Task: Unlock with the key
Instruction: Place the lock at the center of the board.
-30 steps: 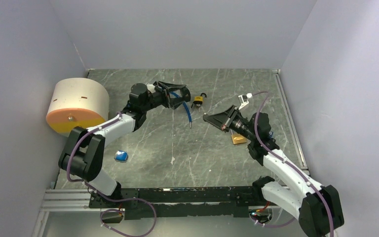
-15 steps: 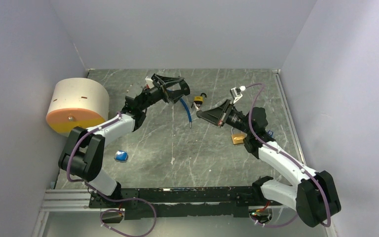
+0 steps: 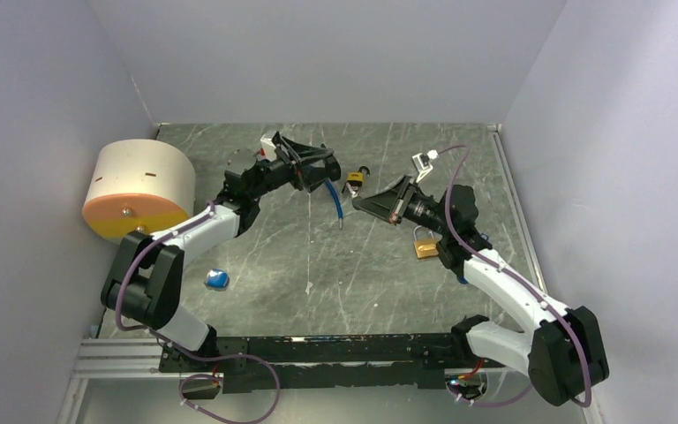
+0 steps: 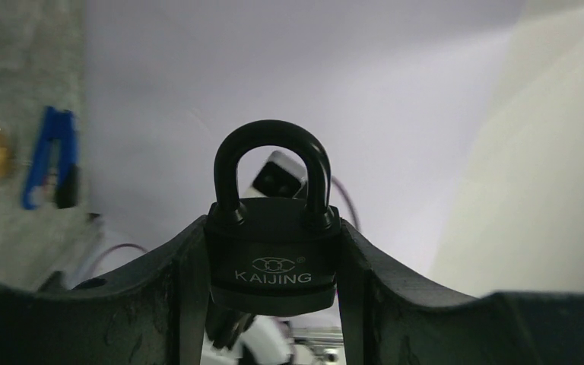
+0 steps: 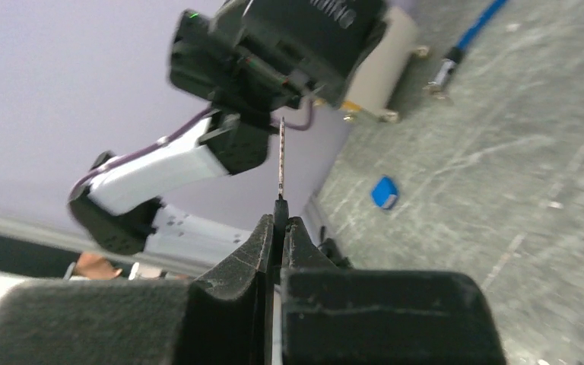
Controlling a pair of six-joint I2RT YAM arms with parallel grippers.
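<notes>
**Now: lock and key are facing each other above the surface**

Overhead, both arms are reaching toward the middle of the far half of the grey marbled surface (image 3: 371, 291), with their grippers pointing at each other and a narrow gap between them.

The left gripper (image 3: 322, 168) is clenching a black padlock (image 4: 272, 258) by the 2 sides of its body. In the left wrist view the shackle is standing closed and upright above the fingers, and the word KAIJING is showing on the front.

The right gripper (image 3: 360, 202) is pinching a key (image 5: 280, 160) with its jaws pressed tight. In the right wrist view the thin blade is showing edge-on and sticking straight out past the fingertips. Its tip is sitting just below the dark mass of the left gripper and lock. Whether it is touching the keyhole cannot be told.

A yellow padlock (image 3: 354, 182) is lying on the surface behind the gap, with a blue cable (image 3: 335, 199) just beside it. A brass padlock (image 3: 424, 246) is lying under the right arm. A small blue block (image 3: 217, 279) is lying near the left arm, and a cream drum (image 3: 137, 187) is sitting at the left edge.
</notes>
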